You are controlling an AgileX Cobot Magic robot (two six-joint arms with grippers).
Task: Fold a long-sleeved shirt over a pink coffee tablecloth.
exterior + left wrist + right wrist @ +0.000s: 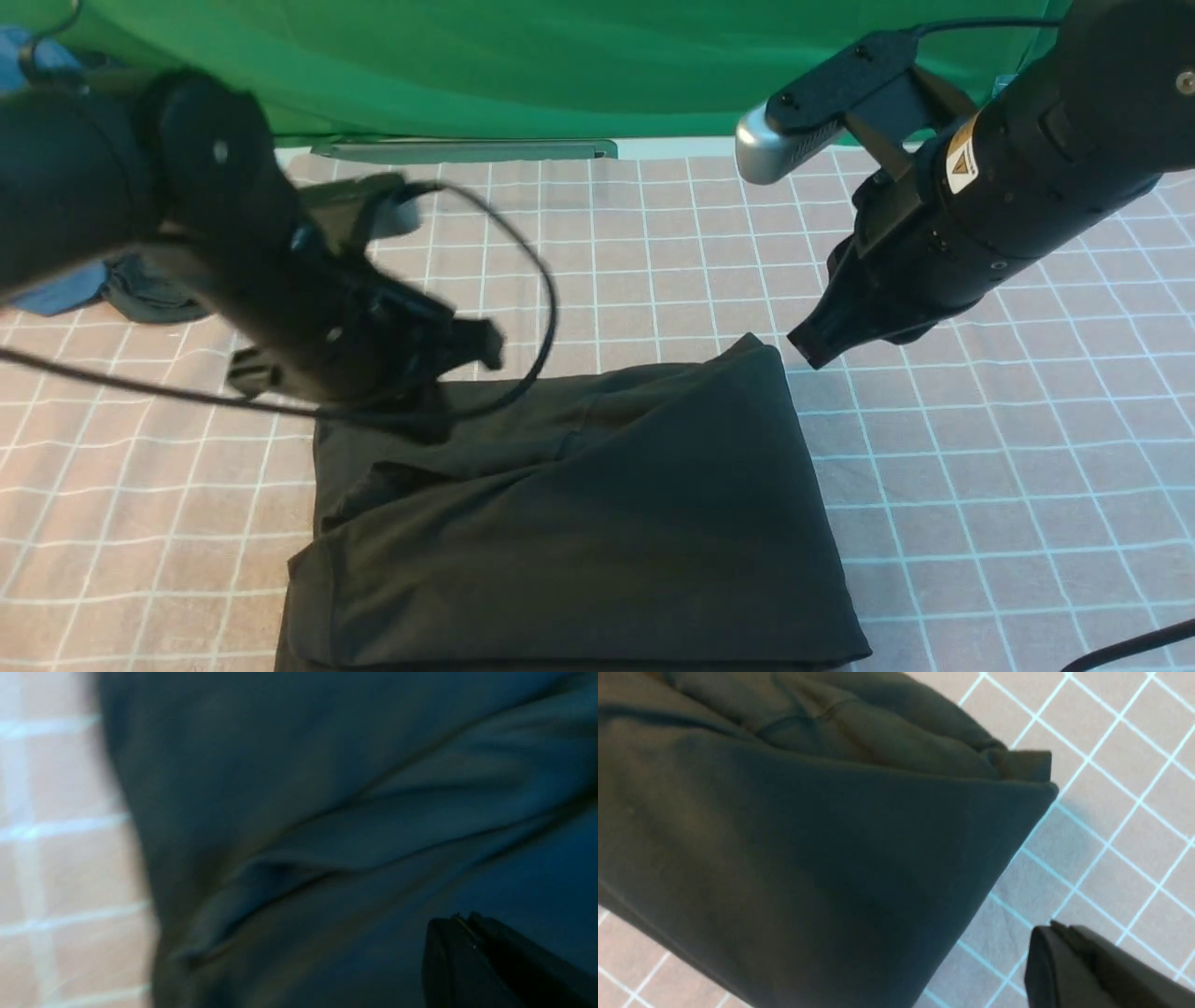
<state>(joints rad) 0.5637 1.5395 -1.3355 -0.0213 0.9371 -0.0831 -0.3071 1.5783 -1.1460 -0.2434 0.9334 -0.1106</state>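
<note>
Hovering by the long-sleeved shirt [597, 523], left fingers [467, 966] and right fingers [1069, 970] pressed together; grey garment [154, 297] far left.

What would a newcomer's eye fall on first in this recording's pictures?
The black long-sleeved shirt, folded into a thick bundle, lies in the near middle of the pink coffee tablecloth. Over its far edge hang the left pincer, blurred, above the far left corner, and the right pincer, shut and holding nothing, beside the far right corner. A green cloth fills the background.
</note>
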